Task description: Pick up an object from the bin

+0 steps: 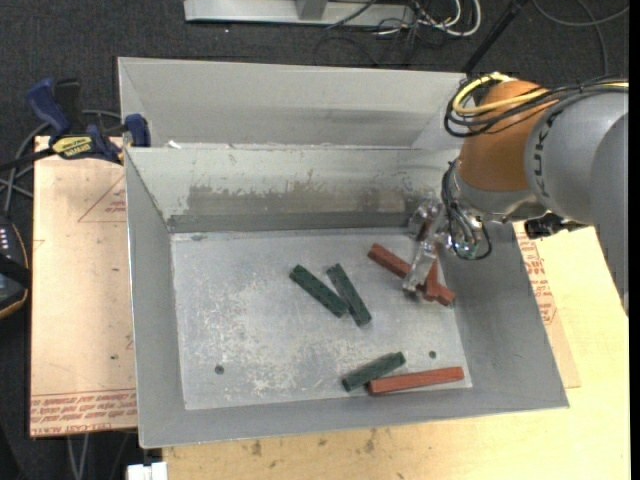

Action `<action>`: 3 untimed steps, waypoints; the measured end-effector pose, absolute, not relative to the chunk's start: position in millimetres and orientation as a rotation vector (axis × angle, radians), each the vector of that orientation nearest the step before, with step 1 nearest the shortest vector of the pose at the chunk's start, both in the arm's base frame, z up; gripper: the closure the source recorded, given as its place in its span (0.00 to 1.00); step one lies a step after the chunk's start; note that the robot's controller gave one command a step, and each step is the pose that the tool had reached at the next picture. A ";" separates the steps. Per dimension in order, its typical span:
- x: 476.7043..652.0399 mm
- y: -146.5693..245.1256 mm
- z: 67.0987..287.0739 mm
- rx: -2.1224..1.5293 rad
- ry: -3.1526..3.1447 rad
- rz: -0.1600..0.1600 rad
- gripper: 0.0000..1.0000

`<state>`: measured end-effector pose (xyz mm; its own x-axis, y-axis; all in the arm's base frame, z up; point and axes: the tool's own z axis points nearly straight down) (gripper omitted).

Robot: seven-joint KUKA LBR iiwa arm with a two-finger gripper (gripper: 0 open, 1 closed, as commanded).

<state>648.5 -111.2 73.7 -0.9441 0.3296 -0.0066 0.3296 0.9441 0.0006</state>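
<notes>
Camera view: gripper low on a red bar at the right rear of the bin floor.

The gripper (417,271) sits across the middle of a slanting red bar (386,259), whose ends show on either side of it; whether the tool is spread or pinching the bar cannot be told. In the grey bin (250,353), two dark green bars (320,290) lie touching near the centre, and a green bar (373,370) and a second red bar (418,380) lie together near the front wall.
</notes>
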 end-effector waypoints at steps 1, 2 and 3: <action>647.4 -108.9 75.1 0.522 3.094 0.004 1.00; 623.9 -113.6 258.7 0.126 3.127 -0.002 1.00; 635.2 -154.7 327.4 -0.411 3.105 -0.006 1.00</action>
